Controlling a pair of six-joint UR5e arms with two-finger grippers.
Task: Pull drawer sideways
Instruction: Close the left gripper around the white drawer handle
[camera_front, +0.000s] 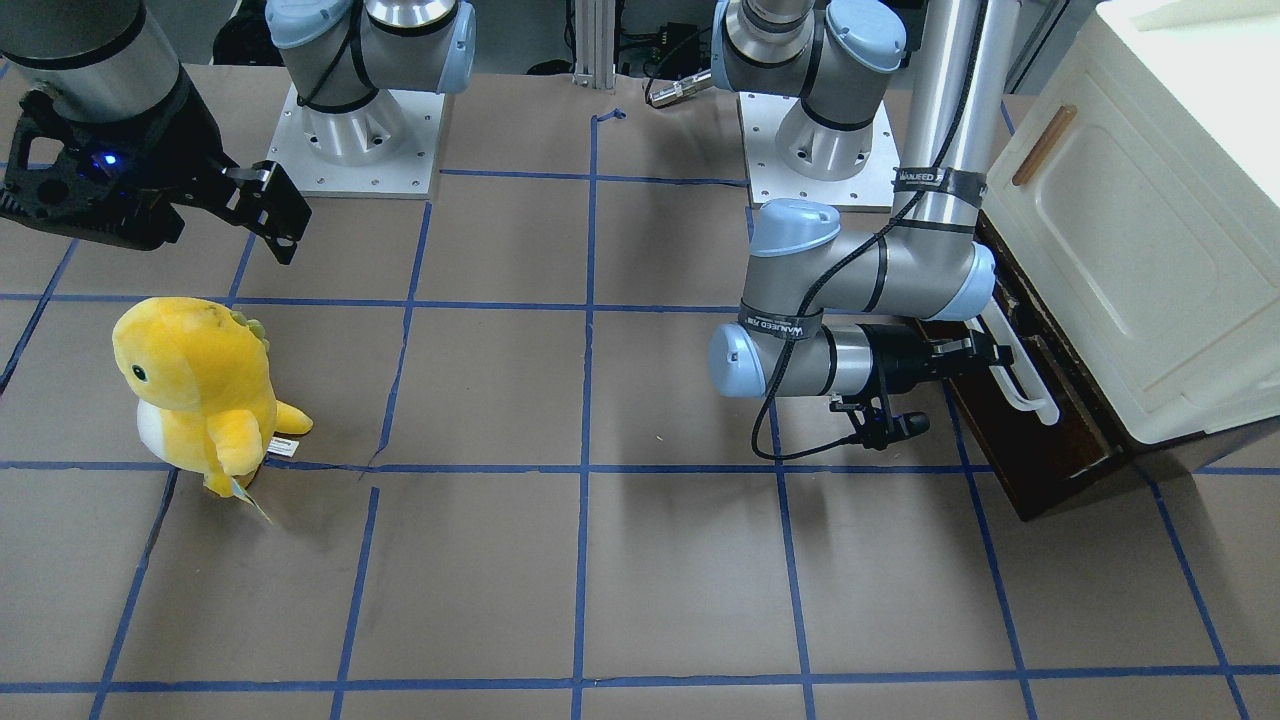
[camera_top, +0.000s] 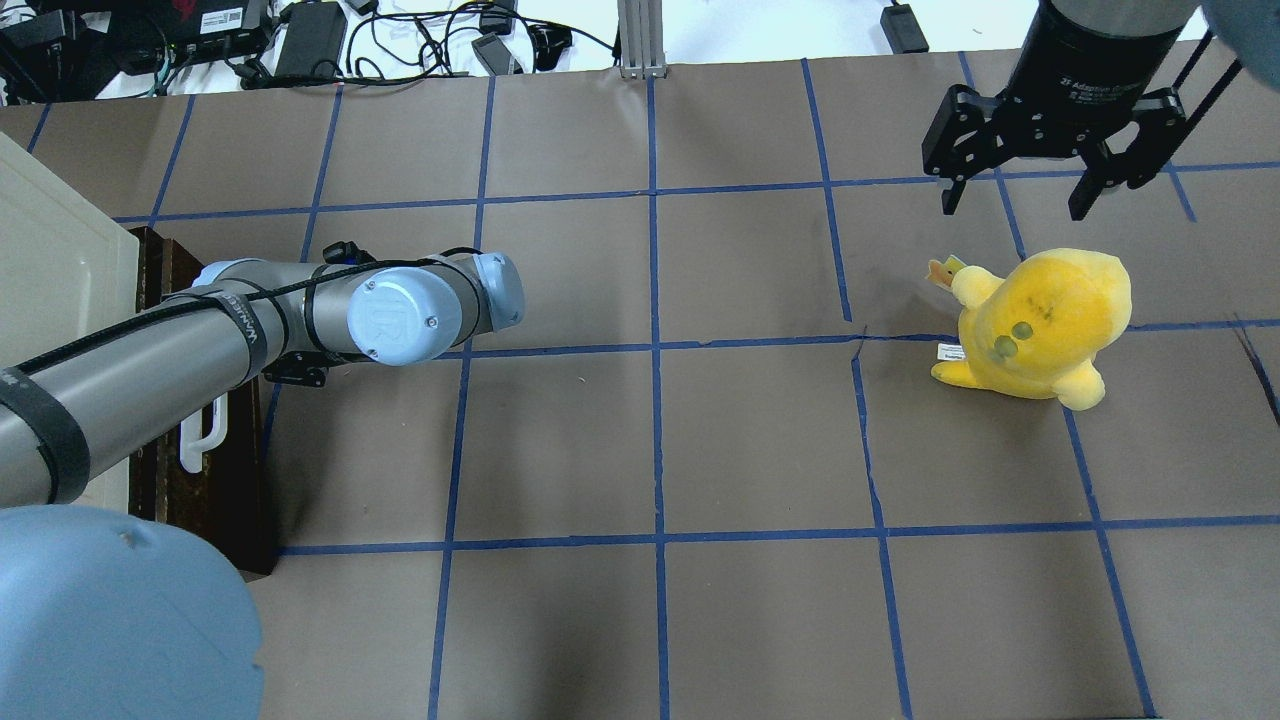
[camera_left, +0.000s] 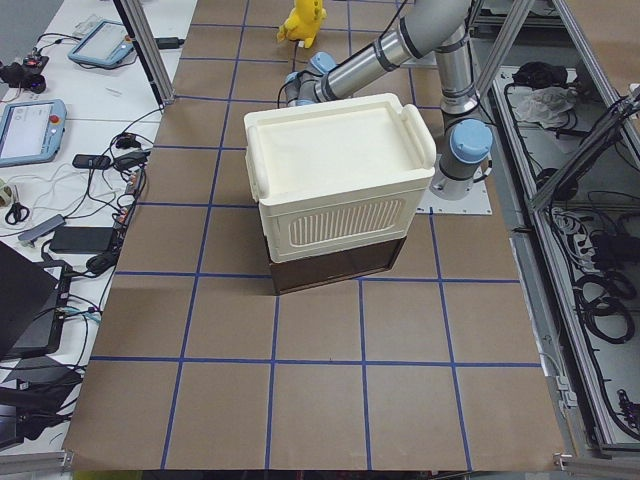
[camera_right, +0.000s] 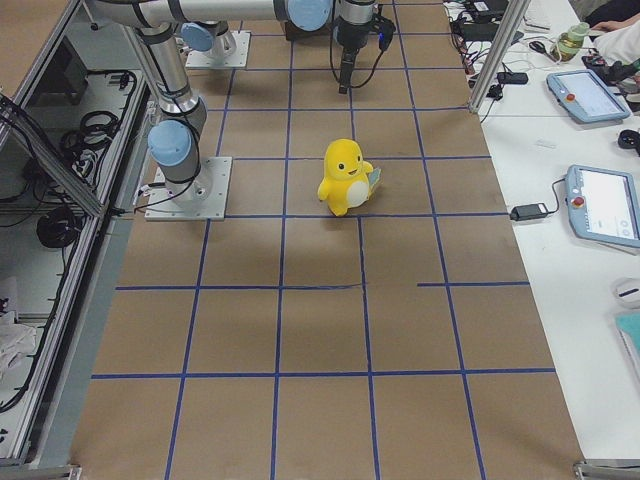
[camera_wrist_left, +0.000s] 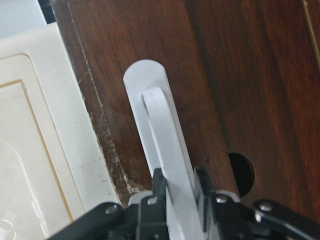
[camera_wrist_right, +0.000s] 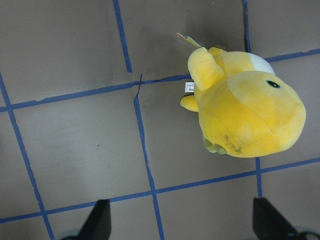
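The drawer has a dark brown wooden front and a long white bar handle. It sits under the cream cabinet at the table's end on my left. Its interior does not show. My left gripper reaches sideways to the handle. In the left wrist view it is shut on the white handle, one finger on each side, against the dark wood. In the overhead view the handle shows below my left arm, which hides the gripper. My right gripper is open and empty, high above the table.
A cream-white cabinet with a small brown wooden handle stands over the drawer. A yellow plush dinosaur stands on the brown table below my right gripper; it also shows in the right wrist view. Blue tape lines grid the table.
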